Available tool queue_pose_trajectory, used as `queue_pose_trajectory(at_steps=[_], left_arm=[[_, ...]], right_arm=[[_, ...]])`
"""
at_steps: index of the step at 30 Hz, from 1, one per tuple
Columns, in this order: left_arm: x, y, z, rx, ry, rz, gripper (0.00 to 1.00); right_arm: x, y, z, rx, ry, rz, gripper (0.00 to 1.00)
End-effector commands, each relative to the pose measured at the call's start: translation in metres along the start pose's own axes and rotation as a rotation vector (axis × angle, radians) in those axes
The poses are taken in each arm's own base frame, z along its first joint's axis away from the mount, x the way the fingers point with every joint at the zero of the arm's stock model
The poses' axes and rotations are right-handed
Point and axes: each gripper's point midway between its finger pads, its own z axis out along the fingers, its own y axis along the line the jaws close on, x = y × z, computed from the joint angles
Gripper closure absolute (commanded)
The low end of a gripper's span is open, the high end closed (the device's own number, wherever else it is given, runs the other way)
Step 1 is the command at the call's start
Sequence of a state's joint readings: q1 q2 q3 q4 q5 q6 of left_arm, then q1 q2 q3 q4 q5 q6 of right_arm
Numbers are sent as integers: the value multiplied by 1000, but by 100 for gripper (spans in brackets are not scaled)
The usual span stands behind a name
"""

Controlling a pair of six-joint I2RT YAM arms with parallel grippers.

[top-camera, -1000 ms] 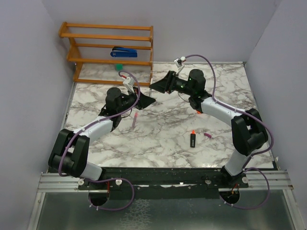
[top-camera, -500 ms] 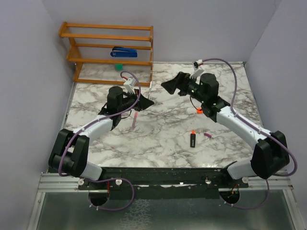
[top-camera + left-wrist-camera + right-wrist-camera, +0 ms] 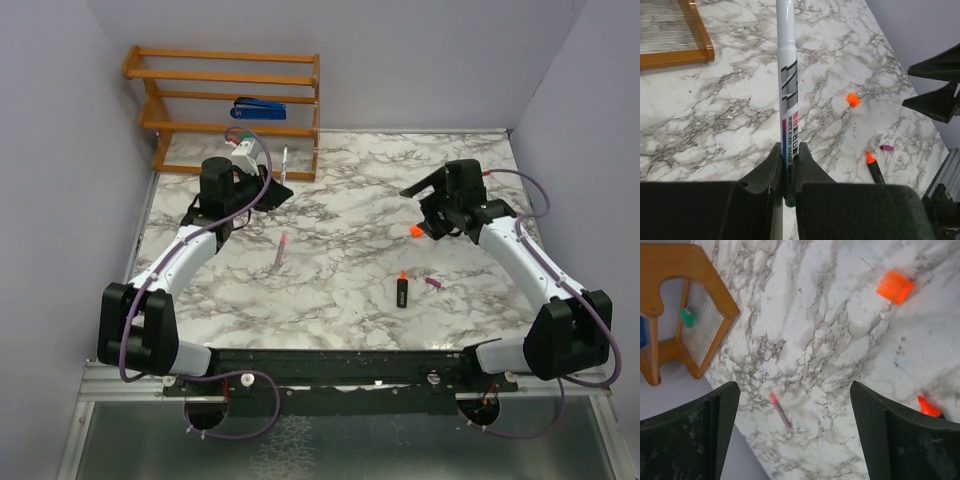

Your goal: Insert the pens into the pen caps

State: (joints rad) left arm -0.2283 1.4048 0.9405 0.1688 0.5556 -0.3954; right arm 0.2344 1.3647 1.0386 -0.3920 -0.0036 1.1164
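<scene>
1. The left gripper (image 3: pixel 789 152) is pressed tight on the grey pen (image 3: pixel 787 90), near the pen's end. The rest of the barrel sticks out past the fingertips, and its black band and printing show in the left wrist view.
2. From above, the left gripper and grey pen sit near the far-left corner, just in front of the rack (image 3: pixel 225 92).
3. The right gripper (image 3: pixel 794 387) is spread wide and holds nothing. It hangs over the right half of the worktop, nearer the far edge, well apart from the left gripper.
4. The orange cap (image 3: pixel 895 286) lies on the marble just beside the right gripper, toward the right edge.
5. The marker (image 3: pixel 401 291) lies right of centre toward the near edge, orange tip pointing to the far edge. The magenta cap (image 3: pixel 433 283) lies just to its right, apart from it.
6. The pink pen (image 3: pixel 280 250) lies loose left of centre, between the two arms.
7. The rack stands in the far-left corner. A stapler (image 3: pixel 258 108) lies on a middle shelf, and a green ball (image 3: pixel 687 316) sits lower down.
8. Only the left wrist view shows the grip on the grey pen. The top view shows the marker whole. In the top view the left wrist mostly hides the ball, while the right wrist view shows it through the rack's end frame.
</scene>
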Motion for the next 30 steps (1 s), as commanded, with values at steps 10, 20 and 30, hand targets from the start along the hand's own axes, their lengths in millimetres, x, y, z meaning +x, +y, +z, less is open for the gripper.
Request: queue_pose_trajectory(at_steps=[10, 20, 30], left_arm=[[-8, 13, -23, -144, 22, 110, 100], [-6, 7, -23, -147, 40, 179, 100], [2, 10, -19, -185, 70, 212, 100]], right_arm=[[59, -120, -52, 590, 155, 738, 13], [36, -155, -68, 593, -1, 805, 7], [52, -167, -59, 610, 33, 874, 10]])
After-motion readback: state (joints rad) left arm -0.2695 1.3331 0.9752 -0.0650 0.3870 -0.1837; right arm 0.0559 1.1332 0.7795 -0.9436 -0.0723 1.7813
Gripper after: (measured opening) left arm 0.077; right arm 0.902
